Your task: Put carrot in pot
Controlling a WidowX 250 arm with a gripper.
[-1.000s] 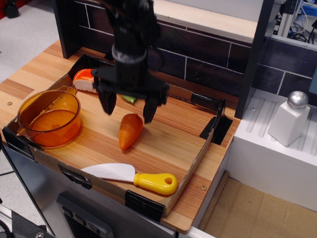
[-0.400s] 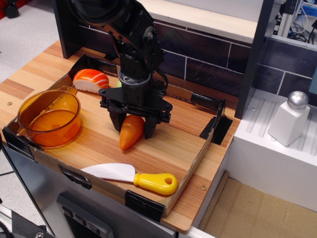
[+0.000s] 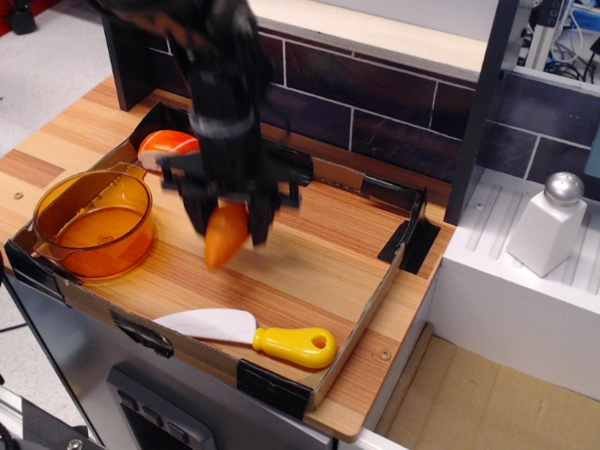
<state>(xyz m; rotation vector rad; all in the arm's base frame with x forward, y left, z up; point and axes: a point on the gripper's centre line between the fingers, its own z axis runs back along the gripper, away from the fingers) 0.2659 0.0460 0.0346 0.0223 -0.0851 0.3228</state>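
The orange carrot [image 3: 226, 234] hangs between my gripper's fingers, point down, lifted a little above the wooden tray floor. My black gripper [image 3: 228, 223] is shut on its thick upper end and is blurred by motion. The translucent orange pot [image 3: 92, 223] stands at the tray's left end, to the left of the carrot, with nothing inside it. The gripper and carrot are to the right of the pot's rim, not over it.
An orange-and-white sushi piece [image 3: 166, 148] lies behind the pot, partly hidden by the arm. A toy knife [image 3: 253, 336] with a yellow handle lies along the tray's front edge. Low cardboard walls [image 3: 364, 314] ring the tray. A white shaker [image 3: 549, 223] stands on the right counter.
The gripper came down over the lying carrot, shut on it, lifted it and moved it left toward the pot. The pot, sushi and knife stayed put.
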